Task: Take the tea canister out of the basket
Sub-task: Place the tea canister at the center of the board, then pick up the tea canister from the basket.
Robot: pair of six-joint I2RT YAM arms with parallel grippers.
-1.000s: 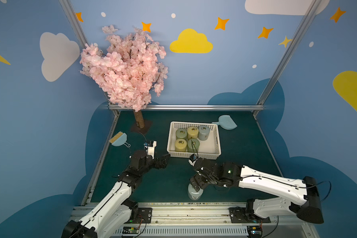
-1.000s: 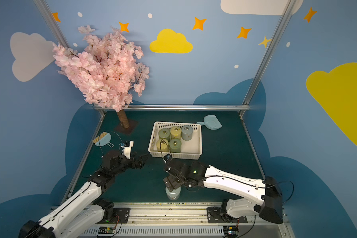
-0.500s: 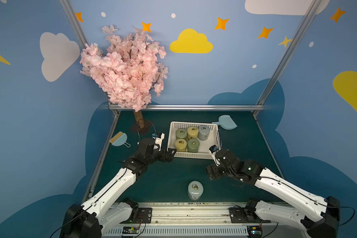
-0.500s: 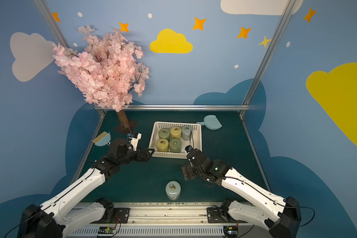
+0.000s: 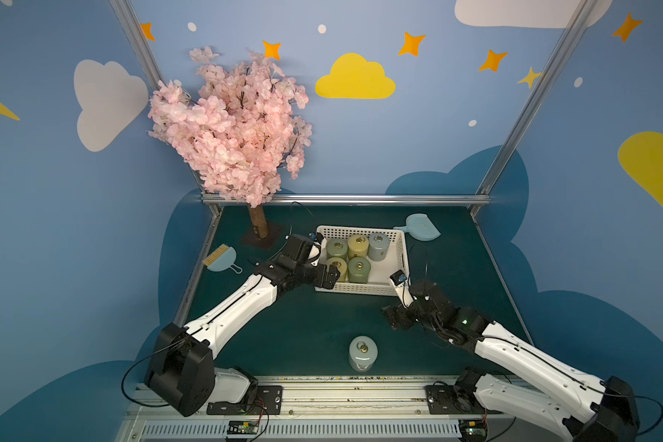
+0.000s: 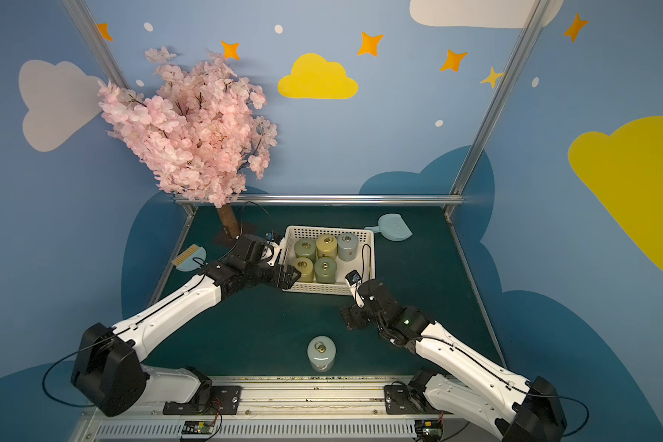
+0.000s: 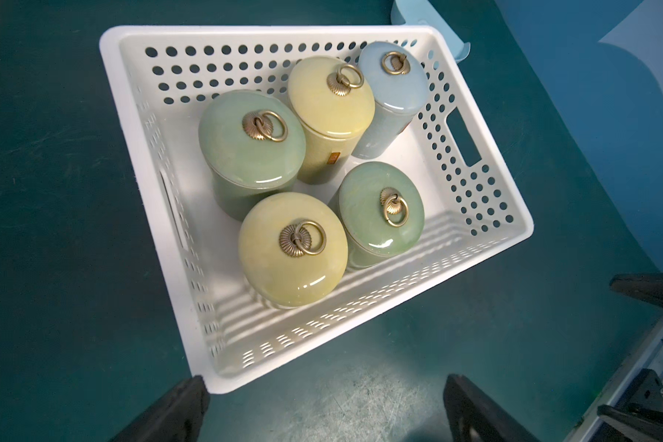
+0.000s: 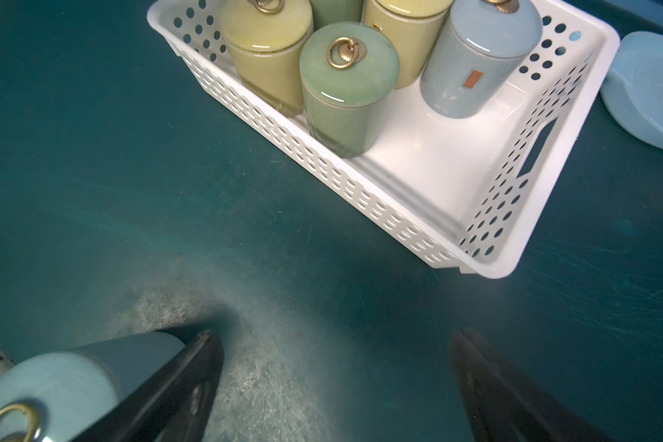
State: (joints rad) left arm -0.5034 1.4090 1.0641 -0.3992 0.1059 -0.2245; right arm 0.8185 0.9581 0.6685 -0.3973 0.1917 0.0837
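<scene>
Hovering spread and empty, left hand (image 7: 324, 379) sits by the basket (image 7: 322, 329) corner, right hand (image 8: 333, 336) above open mat (image 8: 131, 191).

occluded | yellow canister (image 5: 340, 265) partly behind left end effector (image 5: 332, 278); cropped | tabletop blue canister (image 8: 54, 379) at edge

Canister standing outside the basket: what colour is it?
The canister is pale blue; clearest in a top view.
</scene>
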